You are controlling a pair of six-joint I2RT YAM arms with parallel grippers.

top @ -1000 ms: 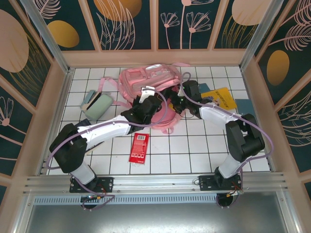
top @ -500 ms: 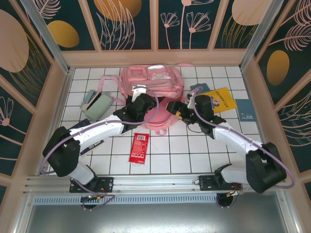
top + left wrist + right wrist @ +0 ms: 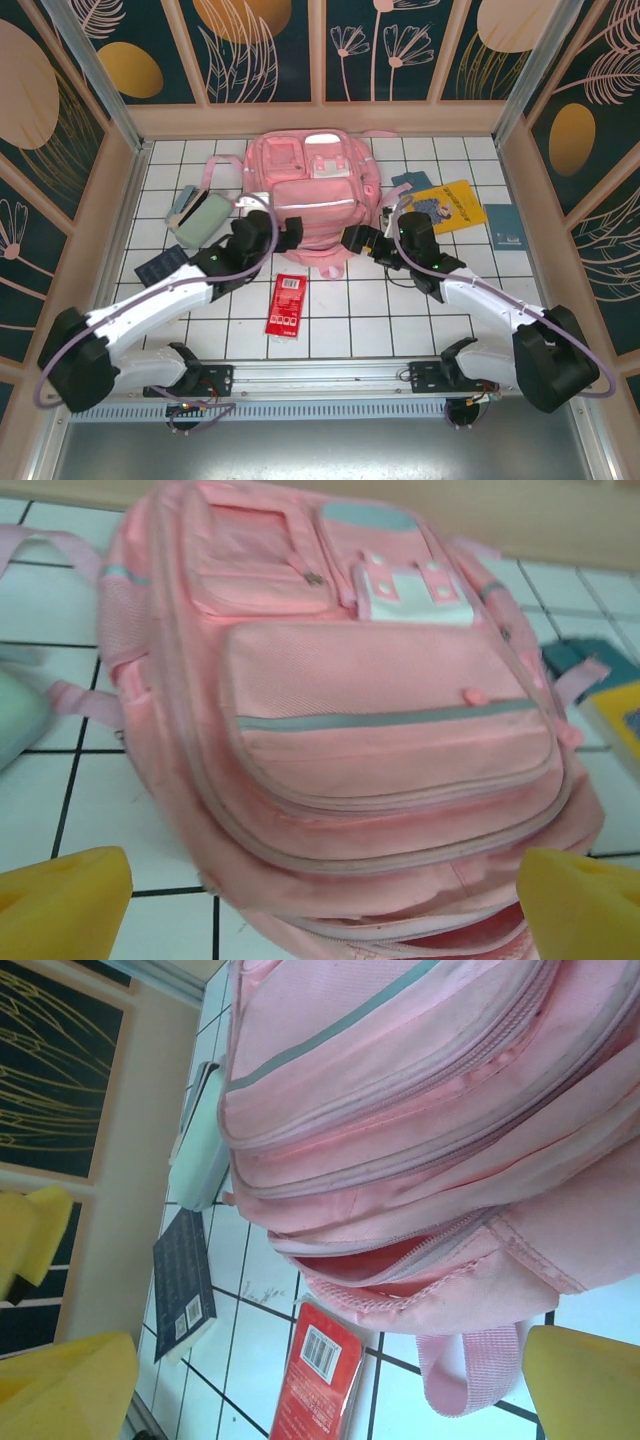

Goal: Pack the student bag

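Across the white-tiled bench [image 3: 340, 320], the student bag [image 3: 313, 190] is the biggest thing. It lies flat at 12 o'clock, front pockets up, with its carry-loop end toward 6 o'clock. Both arms reach to that near end, the left arm [image 3: 190, 290] from 7 o'clock and the right arm [image 3: 470, 290] from 5 o'clock. The left jaws are spread wide with nothing between the yellow pads [image 3: 60, 900]. The right jaws are spread just as wide and also carry nothing.

Loose things lie round the bag: a yellow book [image 3: 447, 205] at its 3 o'clock, a mint pencil case [image 3: 205, 218] at its 9 o'clock, a red booklet [image 3: 289, 303] at its 6 o'clock and a dark notebook [image 3: 160, 267] toward 8 o'clock. The main zip mouth [image 3: 355, 1260] gapes only a little, with red lining showing.

The step in hand looks like getting that mouth held open. To do it well, one arm should pinch the upper lip alone, not both layers, and lift it high. The other arm can then slide a flat item in edge first. The limp cloth will probably sag shut if let go.
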